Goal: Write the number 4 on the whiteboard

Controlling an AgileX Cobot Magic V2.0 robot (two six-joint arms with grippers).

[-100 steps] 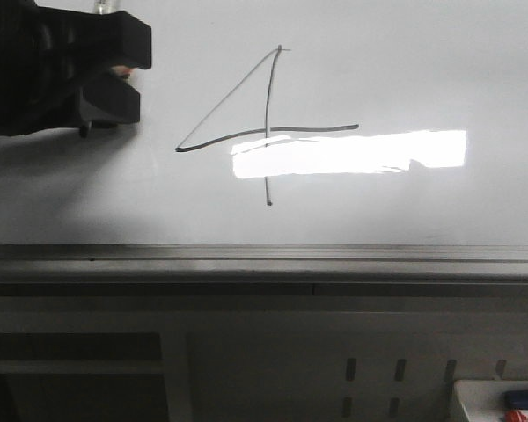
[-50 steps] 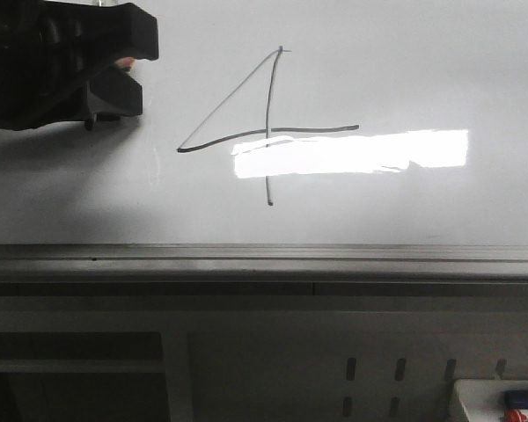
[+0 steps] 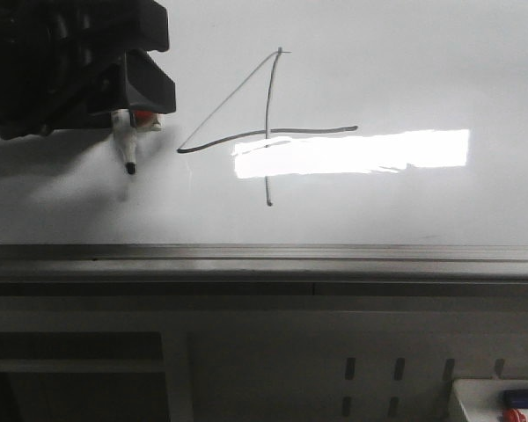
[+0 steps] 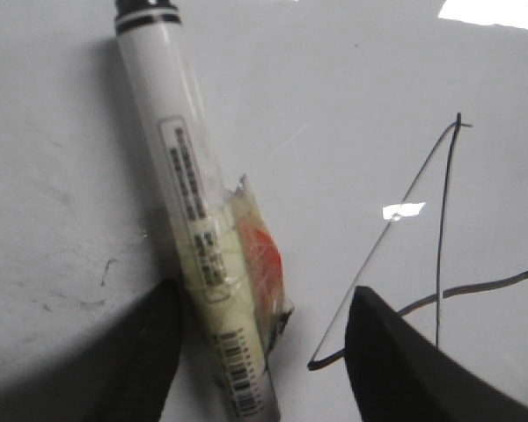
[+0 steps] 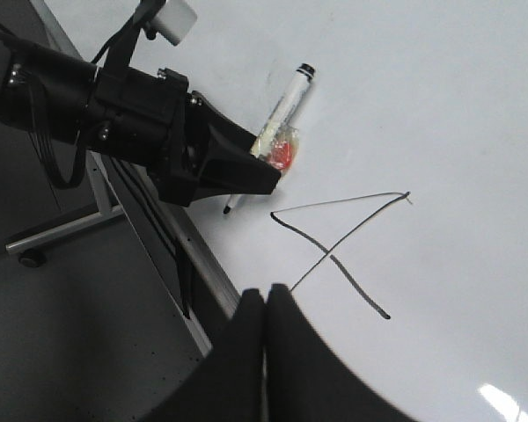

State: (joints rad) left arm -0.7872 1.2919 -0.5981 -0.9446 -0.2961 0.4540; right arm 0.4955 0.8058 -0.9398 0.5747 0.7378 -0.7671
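The number 4 [image 3: 268,132] is drawn in thin dark lines on the whiteboard [image 3: 405,53]. It also shows in the left wrist view [image 4: 440,264] and the right wrist view [image 5: 334,251]. My left gripper [image 3: 163,66] is at the board's upper left, just left of the 4. Its jaws stand wide apart [image 4: 264,299]. A white marker [image 4: 194,220] with orange tape lies between them beside one finger, with a clear gap to the other. Its dark tip [image 3: 129,164] pokes out below the gripper. My right gripper [image 5: 264,294] is shut and empty, over the board's edge near the 4.
A bright glare patch [image 3: 352,151] lies across the 4's lower right. The grey edge rail [image 3: 264,255] runs along the board's near side. Below it is a grey perforated panel [image 3: 378,378] and a white tray [image 3: 497,396]. A stand with a caster [image 5: 26,255] is beside the board.
The left gripper has shifted a little right and up, toward the 4. The marker, hidden before, now shows below it with its tip pointing down on the board.
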